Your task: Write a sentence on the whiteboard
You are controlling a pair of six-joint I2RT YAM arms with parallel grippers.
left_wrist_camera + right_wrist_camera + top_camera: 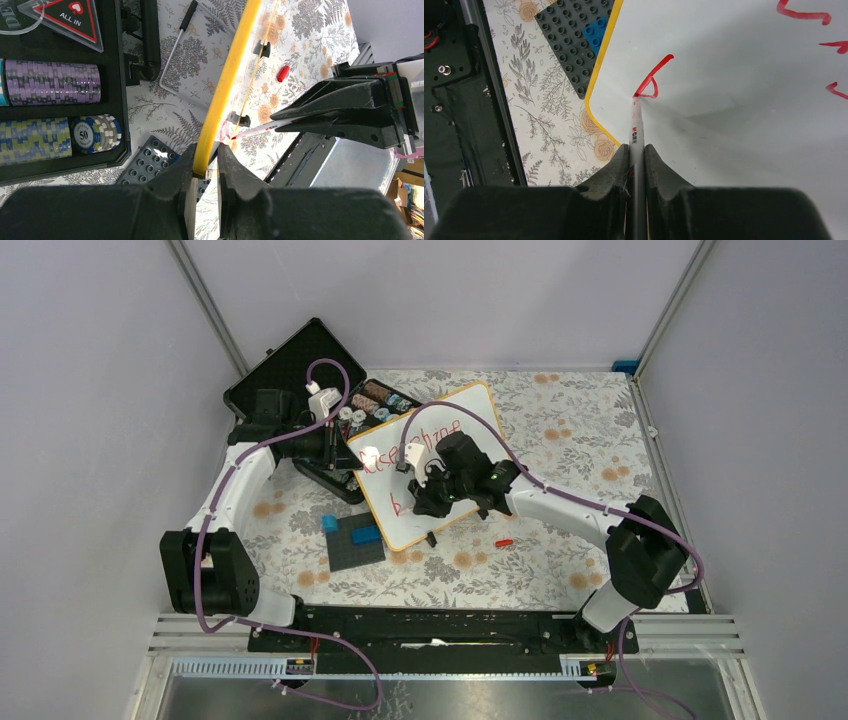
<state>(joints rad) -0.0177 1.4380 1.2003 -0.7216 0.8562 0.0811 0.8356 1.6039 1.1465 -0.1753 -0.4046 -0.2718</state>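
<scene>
The whiteboard [440, 430] lies tilted mid-table, its frame yellow in the wrist views [220, 95] [599, 75]. Red words of the sentence [412, 443] run along its upper part, and a single red "b" [651, 82] starts the second line, also in the top view [396, 506]. My left gripper [362, 455] is shut on the board's left edge, jaws either side of the frame [205, 167]. My right gripper [425, 480] is shut on a white red-tipped marker [636, 132], its tip touching the board at the "b". The marker also shows in the left wrist view [260, 129].
An open black case of poker chips [300, 370] sits at the back left, behind the board. A dark grey plate with blue blocks [355, 538] lies by the board's near-left corner. The red marker cap [504, 541] lies on the floral cloth to the right.
</scene>
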